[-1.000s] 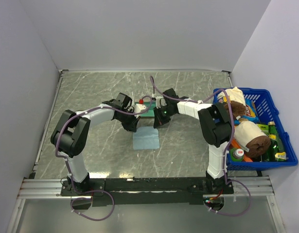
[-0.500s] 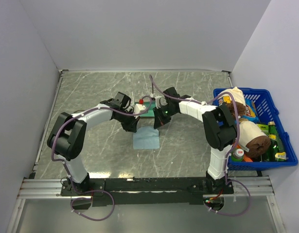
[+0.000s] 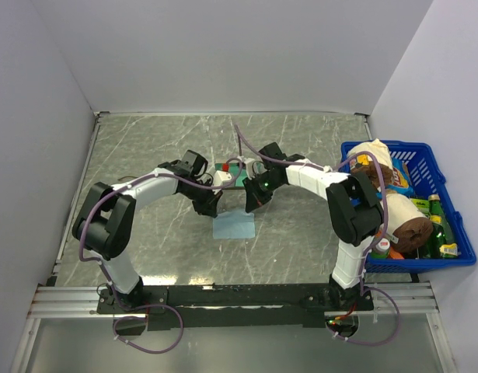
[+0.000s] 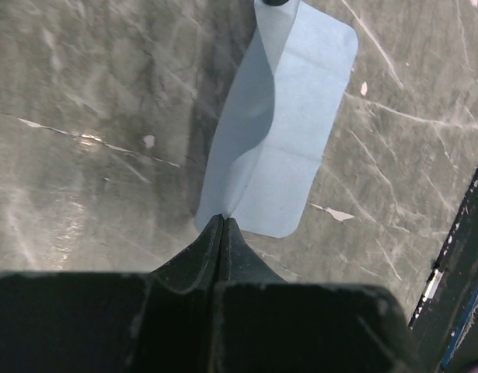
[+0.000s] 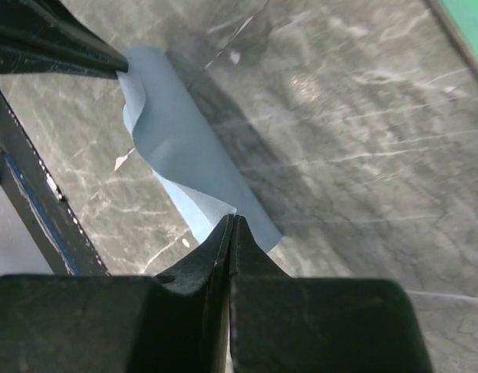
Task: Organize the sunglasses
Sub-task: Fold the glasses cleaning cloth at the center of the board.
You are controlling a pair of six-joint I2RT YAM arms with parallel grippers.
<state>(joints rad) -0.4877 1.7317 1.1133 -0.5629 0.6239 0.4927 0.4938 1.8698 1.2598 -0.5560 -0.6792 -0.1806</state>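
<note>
Nearest to the arm bases, the light blue cloth lies on the grey marble table. Its far edge is taken up by both arms.

The left gripper has its fingers pressed fully together, with no gap, and between the tips it pinches one corner of the cloth. In its wrist view the cloth runs away from this corner with a soft fold in the middle.

The right gripper is closed in the same way, finger against finger, on the other corner of the same edge. In its wrist view the cloth curls up to the tip of the left fingers at the upper left.

The sunglasses are not between the fingers of either gripper, and neither wrist view shows them. In the top view a narrow dark shape sits just beyond the cloth, between the two wrists. It is half hidden and too small, so I cannot tell if it is the sunglasses. A green object is just behind it.

Far to the right stands a blue basket with bottles and packets.
</note>
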